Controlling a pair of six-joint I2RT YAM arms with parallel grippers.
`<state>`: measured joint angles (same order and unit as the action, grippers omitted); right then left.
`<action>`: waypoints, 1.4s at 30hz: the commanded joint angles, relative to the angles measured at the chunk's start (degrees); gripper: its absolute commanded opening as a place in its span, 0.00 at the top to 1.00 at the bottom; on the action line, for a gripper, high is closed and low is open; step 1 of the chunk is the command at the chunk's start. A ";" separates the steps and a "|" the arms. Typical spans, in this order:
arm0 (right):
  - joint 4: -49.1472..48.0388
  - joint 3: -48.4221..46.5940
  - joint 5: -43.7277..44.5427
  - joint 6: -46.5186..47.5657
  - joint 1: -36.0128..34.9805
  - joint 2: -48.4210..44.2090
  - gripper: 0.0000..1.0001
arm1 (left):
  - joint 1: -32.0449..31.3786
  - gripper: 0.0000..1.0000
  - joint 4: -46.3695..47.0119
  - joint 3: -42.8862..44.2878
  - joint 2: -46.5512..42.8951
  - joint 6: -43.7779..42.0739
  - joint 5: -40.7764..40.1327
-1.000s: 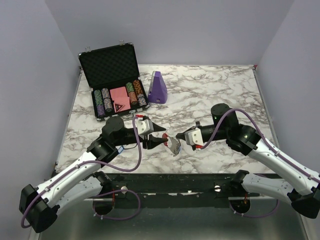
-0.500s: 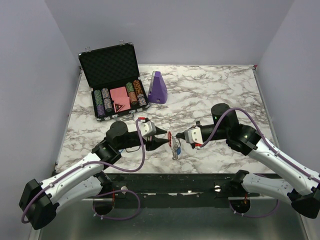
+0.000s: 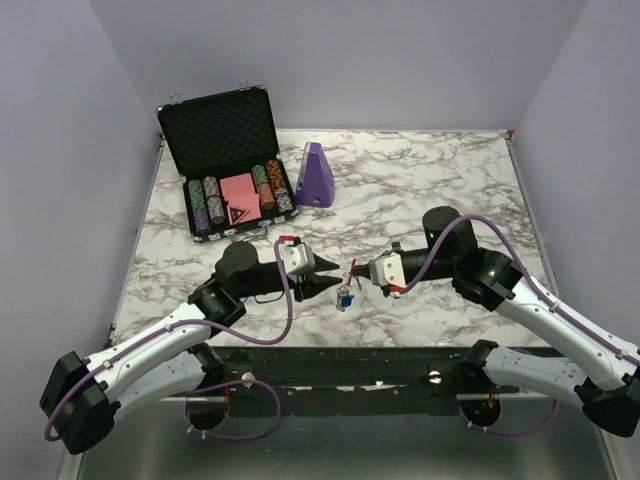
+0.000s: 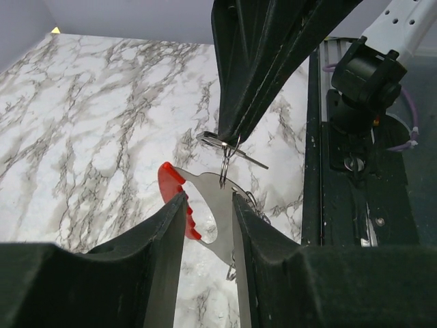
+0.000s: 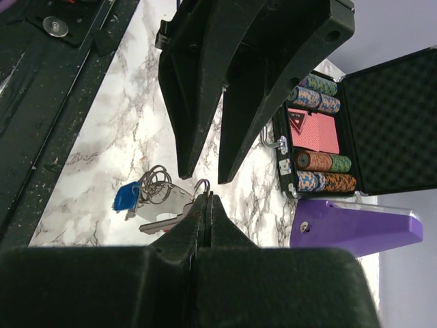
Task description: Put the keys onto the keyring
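Observation:
The keyring (image 3: 345, 295), a red plastic arc with a silvery plate and wire loops, hangs well above the marble between both grippers. My right gripper (image 3: 352, 270) is shut on a small split ring (image 5: 203, 183) that is threaded through the keyring's plate (image 4: 212, 205). A silvery key (image 4: 249, 158) hangs from that ring. A blue-tagged key (image 5: 125, 196) hangs on the keyring (image 5: 167, 199). My left gripper (image 3: 328, 287) is open, its fingers (image 4: 164, 232) apart just short of the keyring, which shows through the gap. Other keys are out of view.
An open black case (image 3: 230, 170) with poker chips and red cards stands at the back left, with a purple wedge-shaped object (image 3: 317, 175) beside it. The black rail of the table's near edge (image 4: 341, 137) runs on the near side of the grippers.
The left gripper has moved right towards the right gripper. The keyring has turned from nearly flat and now hangs lower under the right gripper's tip, with the blue tag showing.

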<state>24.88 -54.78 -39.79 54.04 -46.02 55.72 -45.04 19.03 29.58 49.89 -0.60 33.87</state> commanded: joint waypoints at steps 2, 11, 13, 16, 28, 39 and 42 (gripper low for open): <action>-2.30 0.47 0.68 -0.52 -0.30 -0.18 1.00 | -0.49 0.63 1.72 1.79 1.52 -0.01 2.34; -2.30 0.56 0.77 -0.43 -0.30 -0.27 1.00 | -0.93 0.65 2.68 2.06 2.14 0.25 3.66; -2.30 0.73 0.77 -0.52 -0.30 -0.18 1.00 | -1.02 0.65 2.95 1.97 2.23 0.34 4.01; -2.30 0.73 0.85 -0.43 -0.30 -0.18 1.00 | -1.02 0.66 3.03 2.06 2.23 0.34 4.63; -2.21 0.47 0.68 -0.52 -0.30 -0.27 1.00 | -1.02 0.83 0.84 3.46 3.37 -0.28 3.93; -0.54 0.56 1.03 0.80 -0.30 0.00 1.00 | -1.02 1.00 -6.79 6.53 2.85 -6.06 4.36; -0.54 0.47 1.12 1.33 -0.30 0.17 1.00 | -1.02 1.00 -12.60 9.17 3.02 -10.37 5.24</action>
<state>24.91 -54.41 -39.68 54.30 -46.02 55.75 -45.89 14.76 34.09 53.25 -4.08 36.99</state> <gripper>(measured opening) 0.005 0.008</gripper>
